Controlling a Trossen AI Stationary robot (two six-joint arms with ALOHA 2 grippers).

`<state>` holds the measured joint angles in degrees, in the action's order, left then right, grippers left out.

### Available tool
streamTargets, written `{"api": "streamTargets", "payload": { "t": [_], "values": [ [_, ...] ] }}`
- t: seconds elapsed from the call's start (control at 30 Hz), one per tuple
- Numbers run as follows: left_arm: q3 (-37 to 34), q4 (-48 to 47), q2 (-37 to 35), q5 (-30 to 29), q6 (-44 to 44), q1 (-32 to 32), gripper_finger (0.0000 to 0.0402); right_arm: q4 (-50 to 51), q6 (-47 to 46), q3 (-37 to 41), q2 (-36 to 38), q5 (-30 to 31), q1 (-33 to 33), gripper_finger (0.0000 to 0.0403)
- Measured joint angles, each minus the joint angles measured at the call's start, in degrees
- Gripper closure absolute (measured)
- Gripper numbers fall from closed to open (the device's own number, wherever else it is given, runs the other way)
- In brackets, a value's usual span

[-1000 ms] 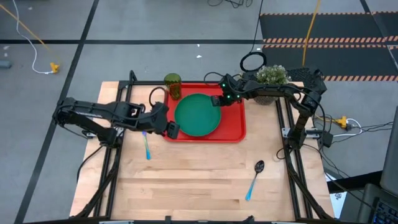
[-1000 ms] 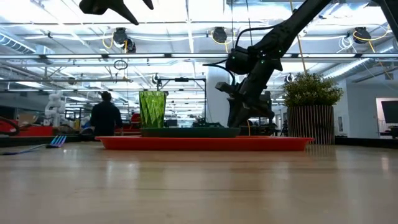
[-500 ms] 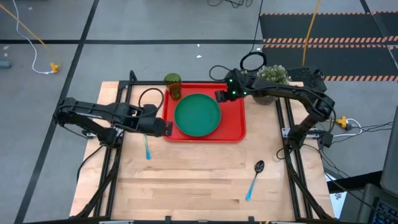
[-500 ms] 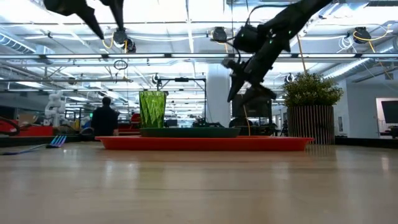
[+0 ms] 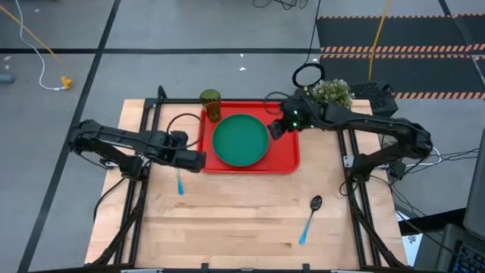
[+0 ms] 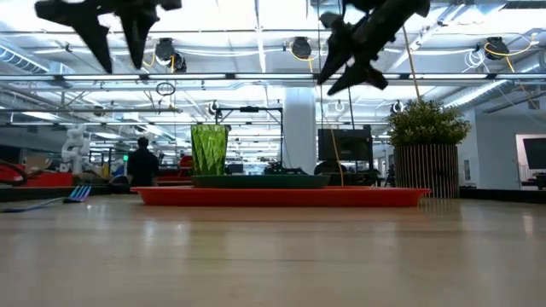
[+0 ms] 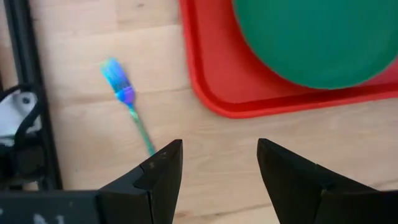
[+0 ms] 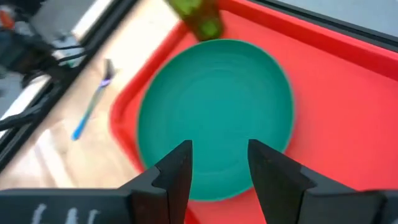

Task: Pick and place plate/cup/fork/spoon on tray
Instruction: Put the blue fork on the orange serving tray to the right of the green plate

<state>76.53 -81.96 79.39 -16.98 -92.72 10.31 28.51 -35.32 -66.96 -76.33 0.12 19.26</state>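
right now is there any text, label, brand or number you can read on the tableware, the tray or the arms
None can be read.
The red tray, green plate, cup, fork and spoon: plain, no print or label shows.
The left hand and right hand: dark fingers, no markings visible.
Room behind the table in the low view: any signs there are too small to read.

the plate (image 5: 241, 139) lies in the tray (image 5: 288, 157), with the cup (image 5: 211, 105) at its rear left corner. the fork (image 5: 179, 180) lies on the worktop (image 5: 227, 220) left of the tray; the spoon (image 5: 310, 217) lies front right.
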Motion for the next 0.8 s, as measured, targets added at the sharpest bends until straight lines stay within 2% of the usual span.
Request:
{"api": "streamTargets", "payload": {
  "t": [0.3,0.47,0.8],
  "values": [
    [-12.55,3.89,-1.57,6.01,-4.13,1.14,0.0192,0.82,-4.06,0.0,3.92,5.8,-10.12,0.0254],
    [-17.57,6.02,-1.57,5.85,-7.47,0.93,0.0192,2.71,-4.51,-0.02,3.95,6.18,-14.77,0.0254],
    [-27.48,15.98,-1.59,7.32,-11.44,-2.9,0.0192,8.36,0.86,0.0,3.88,10.41,-17.23,0.0254]
  ]
}}
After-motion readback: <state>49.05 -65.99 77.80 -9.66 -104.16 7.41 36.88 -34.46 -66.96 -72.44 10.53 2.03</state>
